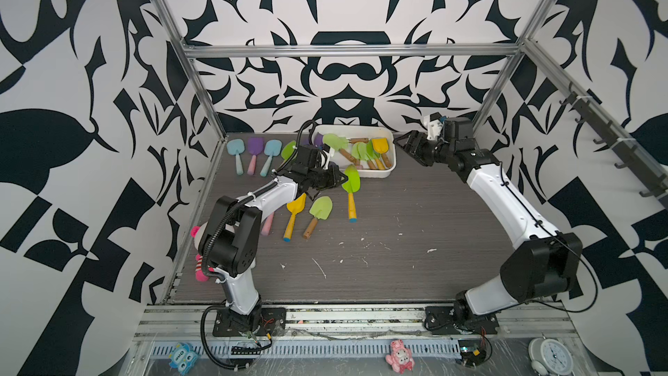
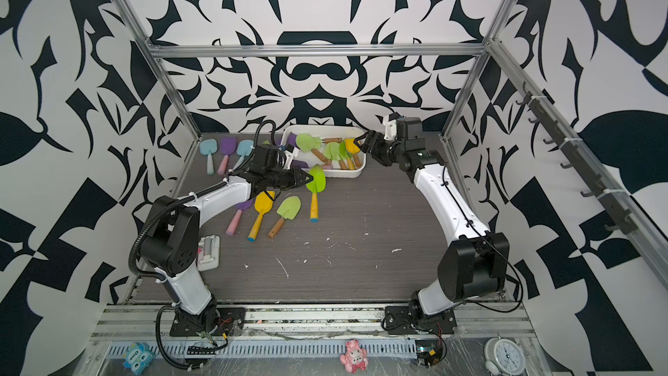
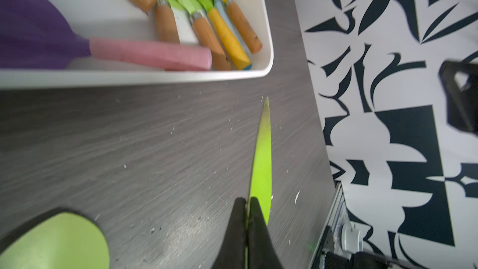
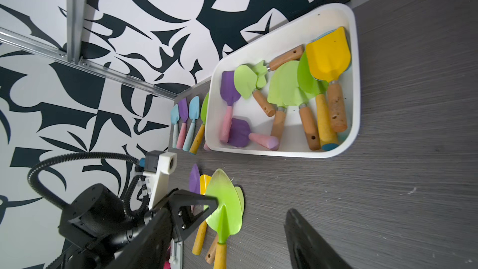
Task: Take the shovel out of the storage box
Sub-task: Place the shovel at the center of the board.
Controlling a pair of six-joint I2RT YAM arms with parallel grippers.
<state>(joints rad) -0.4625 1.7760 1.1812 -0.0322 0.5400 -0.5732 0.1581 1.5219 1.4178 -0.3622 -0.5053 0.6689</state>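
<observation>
The white storage box [image 1: 372, 173] [image 2: 347, 172] stands at the back of the table with several shovels in it, showing also in the left wrist view [image 3: 129, 77] and the right wrist view [image 4: 284, 153]. My left gripper [image 1: 341, 179] [image 2: 310, 177] [image 3: 248, 200] is shut on the blade of a green shovel [image 1: 351, 180] [image 2: 317, 179] [image 3: 262, 156] [image 4: 225, 203] with a yellow handle. That shovel hangs just in front of the box, outside it. My right gripper [image 1: 403, 146] [image 2: 362, 146] [image 4: 227, 212] is open and holds nothing, at the box's right end.
More shovels lie on the table: a row [image 1: 255, 155] at the back left and a yellow one [image 1: 294, 215] and a green one [image 1: 318, 211] under my left forearm. A plush toy [image 1: 198, 247] sits by the left wall. Small toys and a clock [image 1: 551, 356] line the front rail.
</observation>
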